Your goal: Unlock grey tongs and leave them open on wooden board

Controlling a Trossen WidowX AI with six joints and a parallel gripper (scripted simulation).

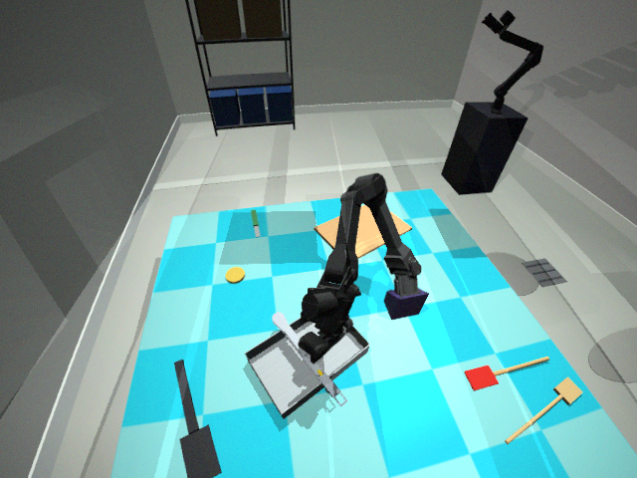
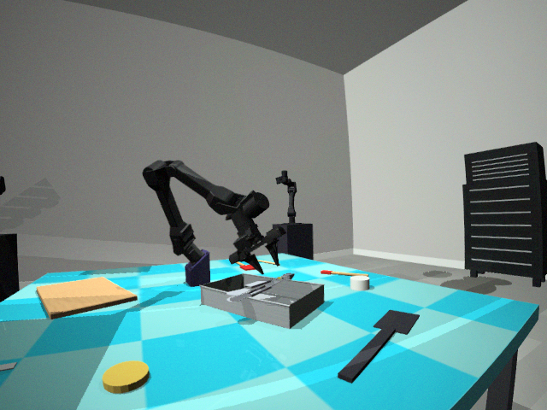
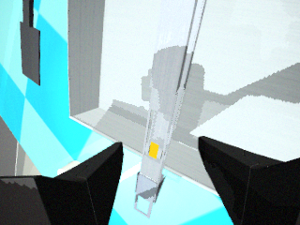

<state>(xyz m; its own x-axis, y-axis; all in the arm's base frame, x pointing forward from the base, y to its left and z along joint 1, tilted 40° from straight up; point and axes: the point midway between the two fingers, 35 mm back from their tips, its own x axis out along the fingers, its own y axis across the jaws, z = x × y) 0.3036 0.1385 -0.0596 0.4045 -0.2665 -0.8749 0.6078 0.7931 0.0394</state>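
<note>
The grey tongs (image 1: 289,332) (image 2: 238,295) (image 3: 169,70) lie across the roasting tin (image 1: 272,380) (image 2: 247,307) (image 3: 86,56), their arms close together. One end sticks out past the tin's rim, with a yellow mark (image 1: 319,372) (image 3: 154,150) near it. My gripper (image 2: 270,269) (image 3: 160,144) is open and empty above the tongs, pointing down. In the wrist view the marked part of the tongs shows between its fingers, with room on both sides. The wooden board (image 1: 372,241) (image 2: 84,295) lies flat with nothing on it, partly hidden by the arm in the top view.
A black spatula (image 1: 200,452) (image 2: 371,353) (image 3: 30,52) and a yellow disc (image 1: 235,274) (image 2: 126,376) lie left of the tin in the top view. A green-handled tool (image 1: 254,217), a red-headed spatula (image 1: 481,377) and a wooden one (image 1: 567,390) lie farther off. A white cylinder (image 2: 359,283) stands near the tin.
</note>
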